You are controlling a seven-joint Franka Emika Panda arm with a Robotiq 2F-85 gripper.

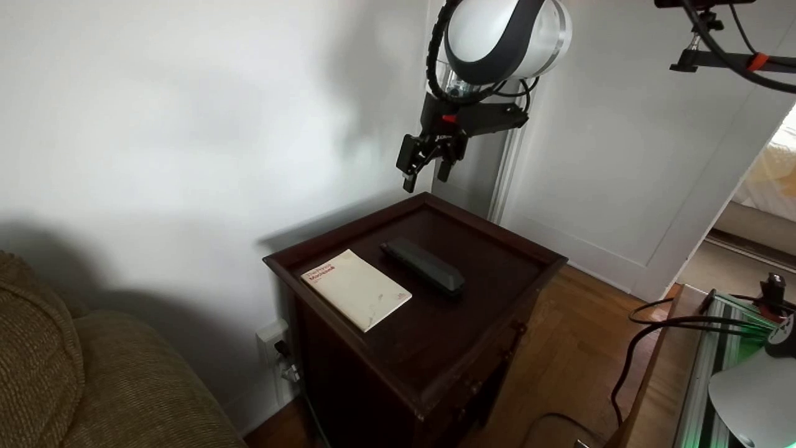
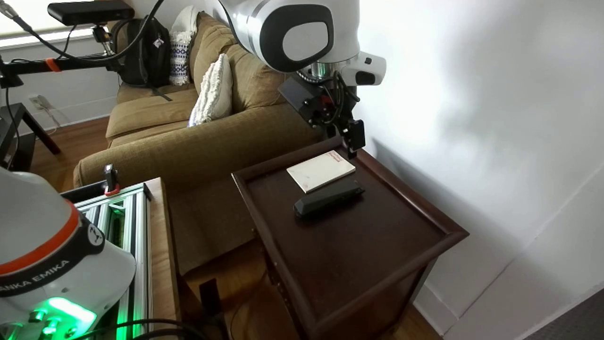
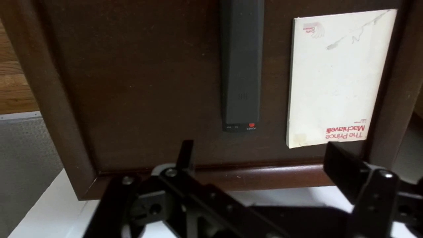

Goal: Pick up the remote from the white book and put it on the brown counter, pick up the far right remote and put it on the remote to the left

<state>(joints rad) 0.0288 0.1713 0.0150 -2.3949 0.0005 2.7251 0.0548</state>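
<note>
Hangs near the wall with the gripper spread wide, higher than the brown counter. Shows the black remote there, apparently stacked on the lower remote — just right of the white book in an exterior view, across a narrow gap. Hems all in with a raised rim; has the sofa near left, the wooden bench near right.

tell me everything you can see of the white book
A thin white book, closed, apparently paperback, front cover up, with red print reading The Prince, Machiavelli, grey scuffs and a yellowish corner stain. It lies flat on the brown counter, close to the raised rim; whether it touches that is unclear.
</note>
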